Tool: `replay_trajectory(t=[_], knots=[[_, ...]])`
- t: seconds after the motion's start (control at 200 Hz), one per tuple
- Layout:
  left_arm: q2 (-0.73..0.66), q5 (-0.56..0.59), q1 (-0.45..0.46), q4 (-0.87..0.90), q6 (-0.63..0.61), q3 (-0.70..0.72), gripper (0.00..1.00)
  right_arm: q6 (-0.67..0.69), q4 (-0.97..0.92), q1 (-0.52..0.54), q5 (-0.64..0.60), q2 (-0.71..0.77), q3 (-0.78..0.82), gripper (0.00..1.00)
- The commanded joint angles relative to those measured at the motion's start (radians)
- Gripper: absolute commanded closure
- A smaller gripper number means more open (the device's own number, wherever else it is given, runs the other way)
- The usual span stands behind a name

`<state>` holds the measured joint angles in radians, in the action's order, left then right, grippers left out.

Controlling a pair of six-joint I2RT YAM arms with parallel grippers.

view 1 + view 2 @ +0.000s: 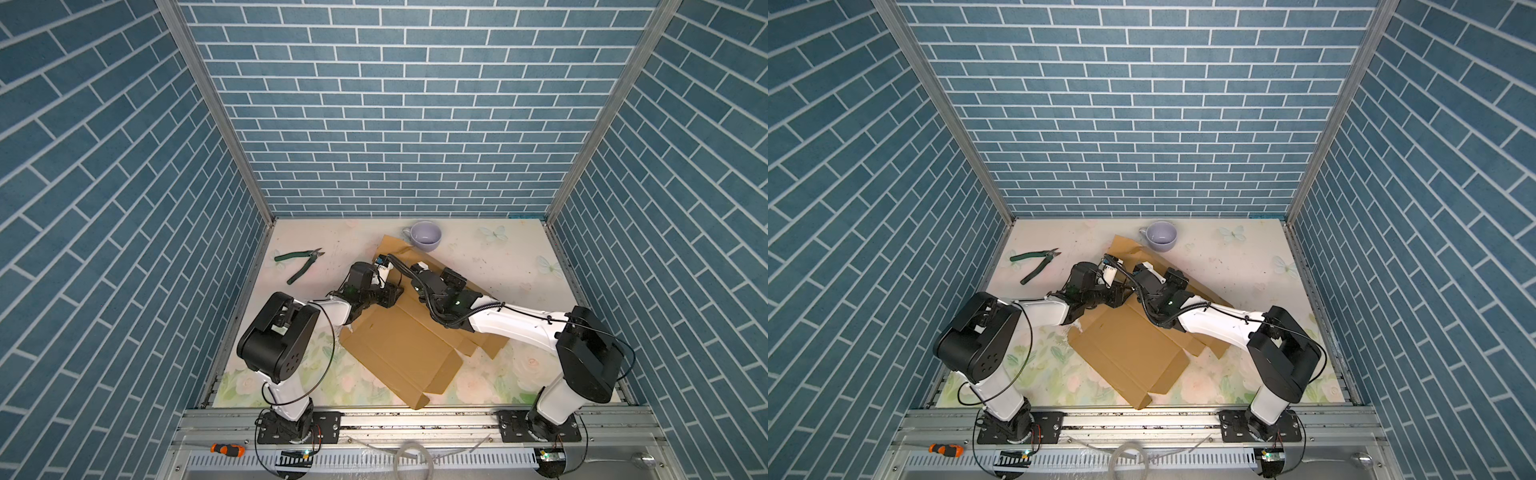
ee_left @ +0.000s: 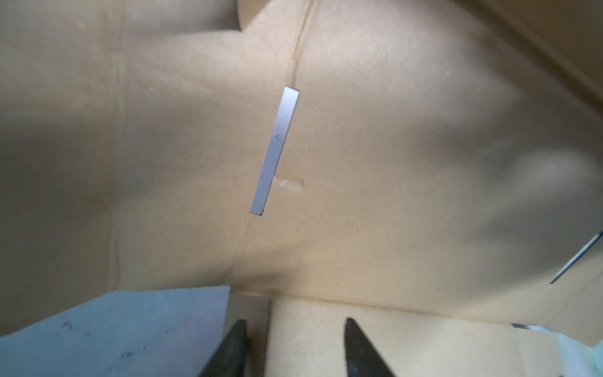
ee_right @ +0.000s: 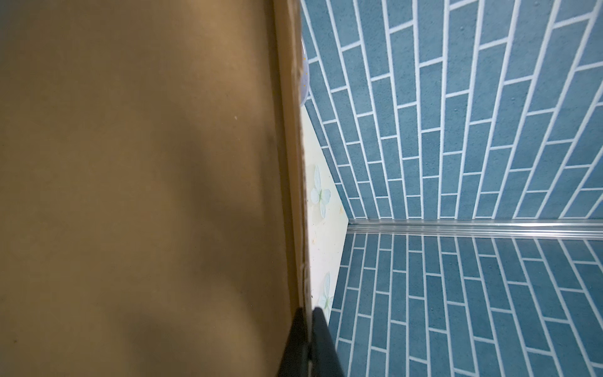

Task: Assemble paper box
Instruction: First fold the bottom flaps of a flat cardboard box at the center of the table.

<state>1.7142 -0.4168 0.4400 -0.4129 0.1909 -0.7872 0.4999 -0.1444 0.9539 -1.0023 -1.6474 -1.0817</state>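
The paper box (image 1: 399, 349) (image 1: 1125, 353) is a brown cardboard sheet, partly folded, lying slantwise across the middle of the table in both top views. My left gripper (image 1: 394, 292) (image 1: 1121, 294) is at the sheet's left side. In the left wrist view the left gripper (image 2: 293, 323) is open, its dark fingertips (image 2: 350, 326) apart over a flap, with a narrow slot (image 2: 275, 150) in the panel ahead. My right gripper (image 1: 417, 267) (image 3: 308, 313) is shut on the edge of a raised cardboard panel (image 3: 130, 163) near the back.
A lilac cup (image 1: 424, 235) (image 1: 1162, 236) stands just behind the cardboard's far corner. Green-handled pliers (image 1: 299, 262) (image 1: 1036, 264) lie at the back left. An orange screwdriver (image 1: 226, 449) rests on the front rail. Brick-patterned walls enclose three sides.
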Motion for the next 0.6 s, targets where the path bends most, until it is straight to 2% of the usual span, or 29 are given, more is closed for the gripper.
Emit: replay_trajectory(t=[0.0, 0.22, 0.36, 0.46, 0.595], knots=[[-0.081, -0.042, -0.054, 0.052, 0.006, -0.030, 0.39, 0.046, 0.077, -0.003, -0.017, 0.004, 0.003, 1.00], [-0.191, -0.168, -0.162, 0.158, 0.016, -0.101, 0.28, 0.125, 0.143, -0.012, -0.015, 0.012, 0.025, 1.00], [-0.219, -0.201, -0.249, 0.251, -0.035, -0.166, 0.26, 0.157, 0.162, -0.013, -0.013, 0.020, 0.022, 1.00], [-0.176, -0.181, -0.302, 0.289, -0.098, -0.224, 0.22, 0.177, 0.171, -0.012, -0.001, 0.029, 0.033, 1.00], [-0.034, -0.269, -0.308, 0.381, -0.223, -0.360, 0.20, 0.206, 0.195, -0.011, 0.014, 0.033, 0.046, 1.00]])
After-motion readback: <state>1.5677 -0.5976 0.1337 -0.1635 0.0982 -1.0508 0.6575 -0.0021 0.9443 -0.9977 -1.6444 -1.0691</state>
